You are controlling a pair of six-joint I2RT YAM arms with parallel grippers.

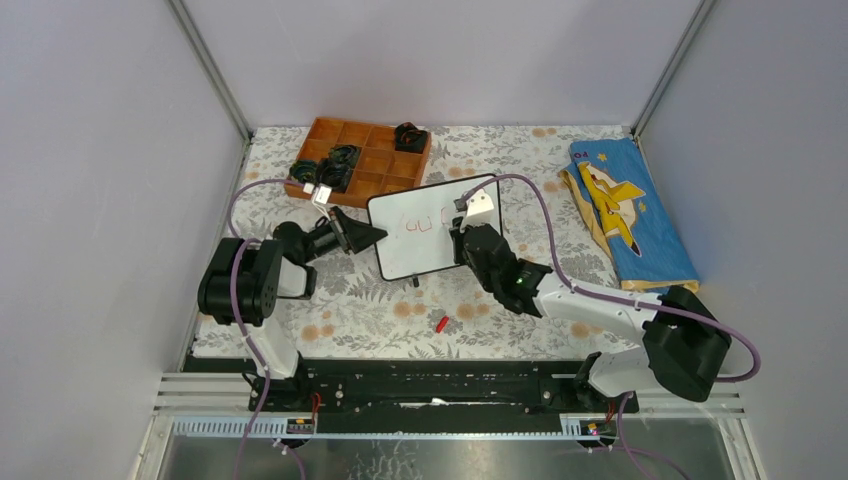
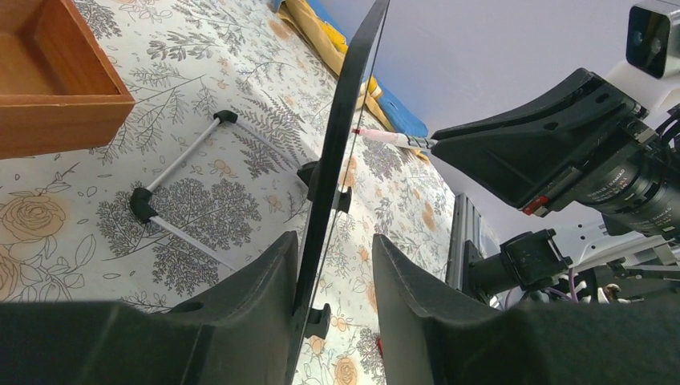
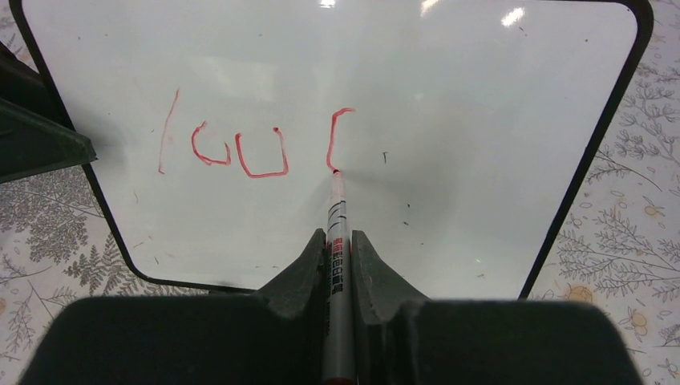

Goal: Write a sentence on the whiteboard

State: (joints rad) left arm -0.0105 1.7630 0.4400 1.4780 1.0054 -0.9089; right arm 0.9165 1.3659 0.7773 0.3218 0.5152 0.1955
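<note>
Floral tablecloth (image 1: 370, 310) | left jaws clamp whiteboard (image 1: 430, 255) | right jaws pinch marker (image 3: 337, 228), tip on whiteboard

Pale grey walls (image 1: 440, 60) enclose a bench (image 1: 370, 310) with a floral-patterned cover; slanting metal posts (image 1: 210, 70) mark the rear corners.

Marker (image 3: 337, 233) tip at red stroke (image 3: 330, 144) on whiteboard (image 3: 465, 96)

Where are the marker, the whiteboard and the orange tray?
marker (image 3: 337, 210): right wrist view, on its barrel.
whiteboard (image 3: 481, 120): right wrist view, on its bare white face.
orange tray (image 1: 378, 162): top external view, on an empty compartment.
</note>
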